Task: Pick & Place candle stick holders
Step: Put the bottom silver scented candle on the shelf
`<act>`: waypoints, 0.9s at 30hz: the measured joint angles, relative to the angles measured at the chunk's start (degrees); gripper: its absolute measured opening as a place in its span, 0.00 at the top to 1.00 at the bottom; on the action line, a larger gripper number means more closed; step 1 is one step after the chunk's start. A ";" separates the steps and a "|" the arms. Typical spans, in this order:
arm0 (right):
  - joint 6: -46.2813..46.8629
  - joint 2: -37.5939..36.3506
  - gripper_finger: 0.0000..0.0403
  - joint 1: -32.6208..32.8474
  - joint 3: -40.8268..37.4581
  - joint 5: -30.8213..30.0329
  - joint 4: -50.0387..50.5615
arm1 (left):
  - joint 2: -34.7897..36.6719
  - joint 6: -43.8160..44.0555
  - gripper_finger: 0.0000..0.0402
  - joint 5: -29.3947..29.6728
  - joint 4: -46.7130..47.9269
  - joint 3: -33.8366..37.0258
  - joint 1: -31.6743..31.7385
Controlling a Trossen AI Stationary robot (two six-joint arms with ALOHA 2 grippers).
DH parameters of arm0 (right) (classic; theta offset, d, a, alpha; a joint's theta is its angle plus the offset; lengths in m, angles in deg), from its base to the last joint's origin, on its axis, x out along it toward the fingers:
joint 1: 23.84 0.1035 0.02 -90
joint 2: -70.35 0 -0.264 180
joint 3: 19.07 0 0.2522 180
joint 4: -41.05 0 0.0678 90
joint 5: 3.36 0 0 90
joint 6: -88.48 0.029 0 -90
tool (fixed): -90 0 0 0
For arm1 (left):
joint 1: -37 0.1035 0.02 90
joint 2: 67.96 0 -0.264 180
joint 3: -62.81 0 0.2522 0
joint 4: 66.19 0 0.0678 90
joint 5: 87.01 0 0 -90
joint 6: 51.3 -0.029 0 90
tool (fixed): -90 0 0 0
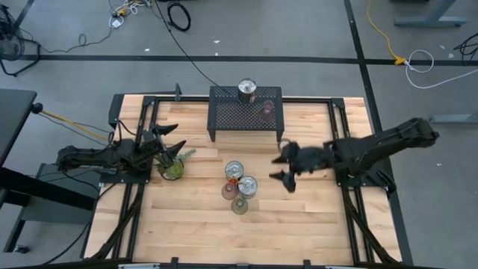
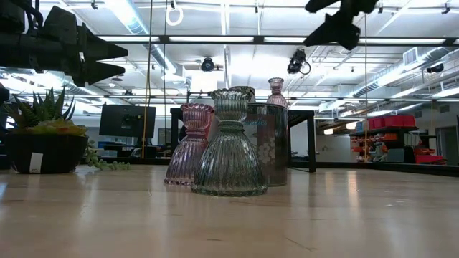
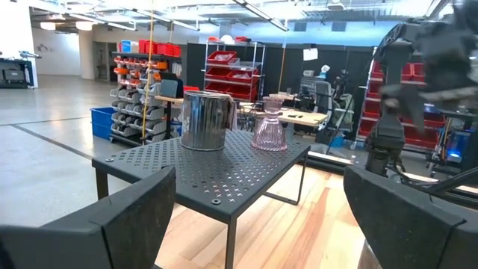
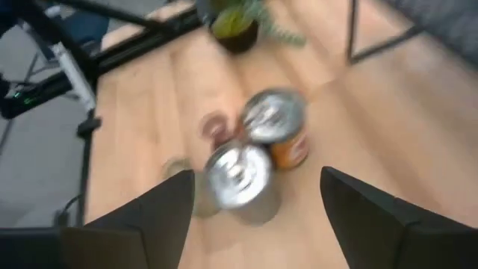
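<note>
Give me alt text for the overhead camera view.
Seen from above, the right tool hangs open beside two candle stick holders and two cans clustered mid-table. One more holder and a can stand on a black mesh stand at the far edge. The left tool waits open above a potted plant.

From overhead we look straight down on the whole table (image 1: 299, 217), both arms and the grey floor around it. At tabletop height we look level across the boards into the room, very near the cluster of holders (image 2: 228, 143) and cans, with the plant (image 2: 41, 140) at the edge. From the left wrist we face the mesh stand (image 3: 216, 168) at close range, seeing past it the shelving beyond. From the right wrist we look steeply down on the cluster. Overhead, low and right wrist views share that cluster; overhead and left wrist share the stand.
</note>
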 joint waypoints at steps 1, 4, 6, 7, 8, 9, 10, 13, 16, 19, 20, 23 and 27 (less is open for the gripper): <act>2.14 1.10 0.30 1.67 0.00 -0.85 -0.05 | -0.02 -0.02 0.04 0.00 0.00 0.00 0.02; 6.74 4.96 0.30 5.70 0.00 -4.61 -0.15 | -0.01 0.00 0.04 -0.02 -0.02 0.00 0.01; 8.75 7.91 0.30 7.21 0.00 -7.21 -0.38 | -0.02 0.00 0.04 -0.01 -0.03 0.00 0.00; 9.40 9.44 0.31 7.55 0.00 -8.38 -0.72 | 0.00 0.00 0.04 -0.02 -0.02 0.01 0.00; 9.87 10.95 0.31 7.75 0.00 -9.41 -1.09 | -0.02 0.02 0.04 -0.02 -0.02 0.00 0.02; 10.36 12.43 0.31 7.76 0.00 -10.32 -1.80 | -0.01 0.02 0.04 -0.02 -0.03 0.00 0.00; 10.68 13.81 0.31 7.76 0.00 -10.70 -2.52 | 0.00 0.02 0.04 -0.02 -0.02 0.00 0.00; 11.62 17.37 0.31 6.84 0.00 -11.37 -4.66 | -0.02 0.03 0.04 -0.02 -0.02 0.01 0.00; 11.78 20.03 0.31 5.73 0.00 -11.21 -6.69 | -0.02 0.02 0.04 -0.02 -0.02 0.00 0.00; 10.72 21.95 0.31 4.79 0.00 -11.27 -8.06 | -0.02 0.00 0.04 -0.02 -0.02 0.00 0.02; 10.72 22.36 0.31 4.46 0.00 -11.40 -8.26 | -0.02 0.01 0.04 -0.02 -0.02 0.00 0.02; 10.91 23.68 0.32 3.53 0.00 -11.91 -9.19 | -0.02 0.01 0.04 -0.02 -0.02 0.00 0.01; 10.77 25.52 0.35 2.63 -0.02 -12.08 -10.37 | -0.02 0.00 0.04 -0.02 -0.02 0.02 0.00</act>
